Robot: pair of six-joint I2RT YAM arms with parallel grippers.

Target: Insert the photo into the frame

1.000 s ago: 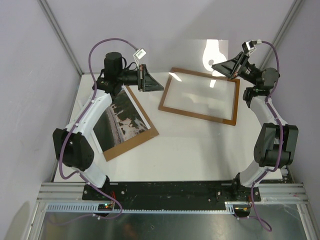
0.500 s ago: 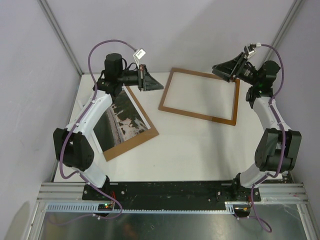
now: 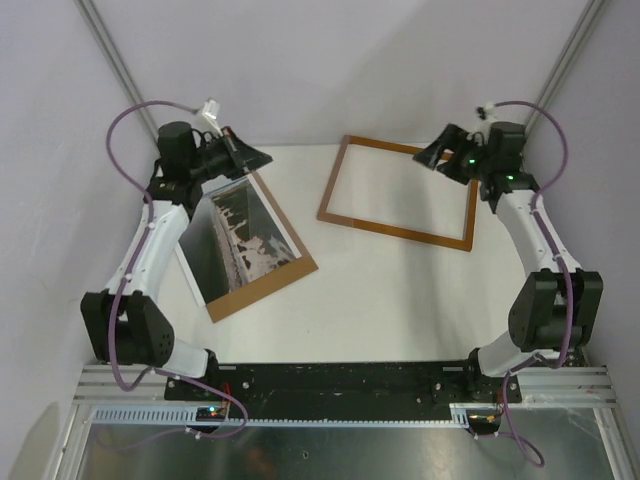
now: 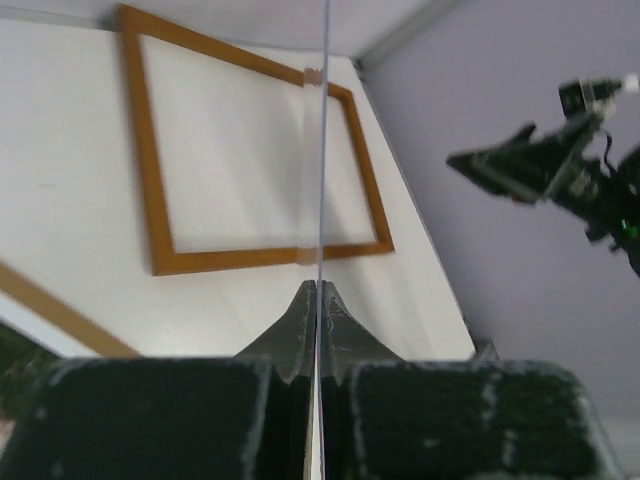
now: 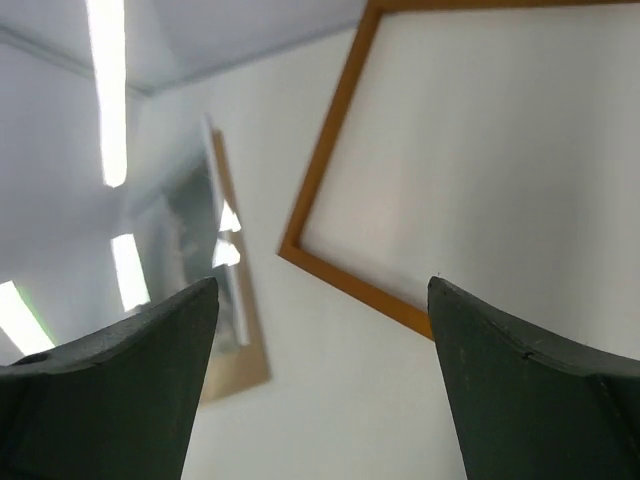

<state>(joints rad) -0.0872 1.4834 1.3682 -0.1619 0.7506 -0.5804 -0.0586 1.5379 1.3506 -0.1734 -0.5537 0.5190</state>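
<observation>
A: Start at the left. What lies along that edge?

B: The photo (image 3: 240, 235) lies flat on a brown board (image 3: 285, 275). Both are skewed, and their left side is close to the left edge of the table (image 3: 400, 300). The left gripper (image 4: 317, 297) hangs just beyond the photo's far end, near the back-left corner. Its fingers are clenched on a clear sheet (image 4: 325, 150), which the wrist camera sees edge-on.

A: Is there room to move?

B: A bare wedge of table separates the board from the frame (image 3: 394, 231). A broad bare band also runs along the near side. The frame lies flat, right of centre. Its far rail is near the back wall (image 3: 350, 70) and its right rail is near the right wall (image 3: 610, 150).

A: And the right gripper (image 3: 430, 152)?

B: It is above the frame's far right corner, fingers spread wide with nothing between them.

A: What has changed since a second ago?

B: The left gripper stood by the frame's left rail then, with its arm across the photo. It has swung left, so more of the photo shows. The right gripper was pinched shut and has since let go. The glare patches over the frame are gone. Photo, board and frame lie where they lay.

A: Is anything in the frame?

B: White table shows through its opening. The photo is outside it, well apart to the left.
</observation>
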